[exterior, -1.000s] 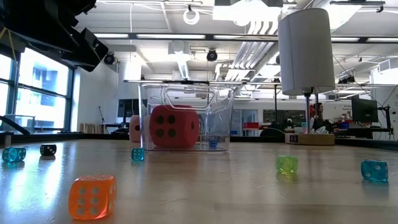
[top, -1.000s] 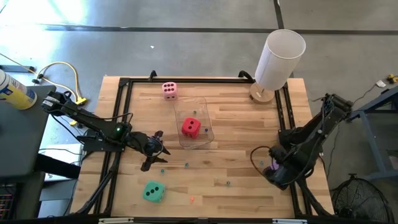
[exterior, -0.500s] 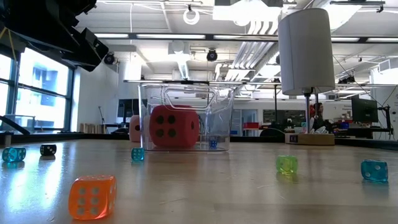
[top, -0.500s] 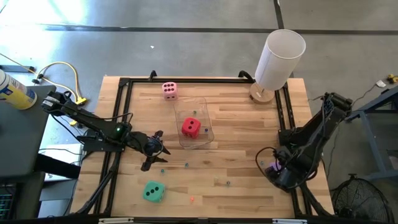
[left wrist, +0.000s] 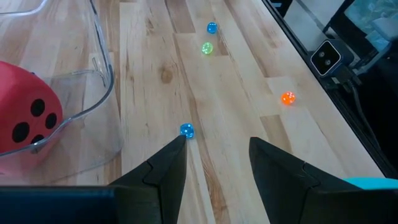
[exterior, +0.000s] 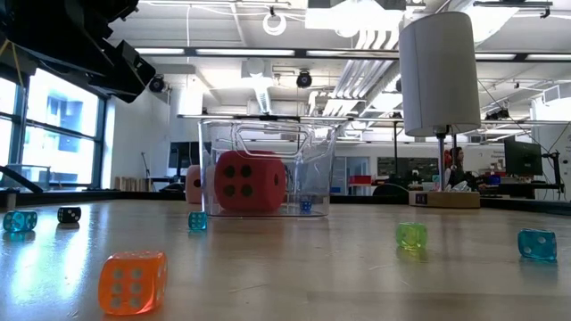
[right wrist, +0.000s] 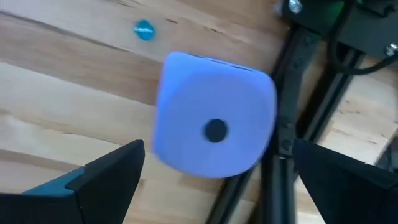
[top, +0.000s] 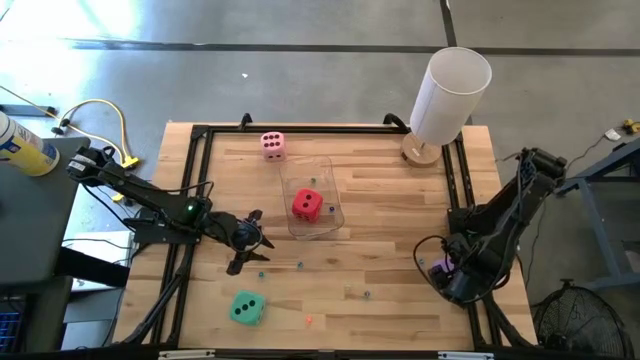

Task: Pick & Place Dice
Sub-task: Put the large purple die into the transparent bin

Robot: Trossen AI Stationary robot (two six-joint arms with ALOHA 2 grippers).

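Dice on wooden surface: purple die next.
Left gripper waits, jaws partly spread, beside clear plastic bin holding red foam die; right gripper, jaws wide, we judge must lower around purple foam die.

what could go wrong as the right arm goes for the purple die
The purple die sits against the dark frame rail at the table's edge, so one finger of the open right gripper could hit the rail rather than slide beside the die. A small blue bead lies nearby and might get knocked away.
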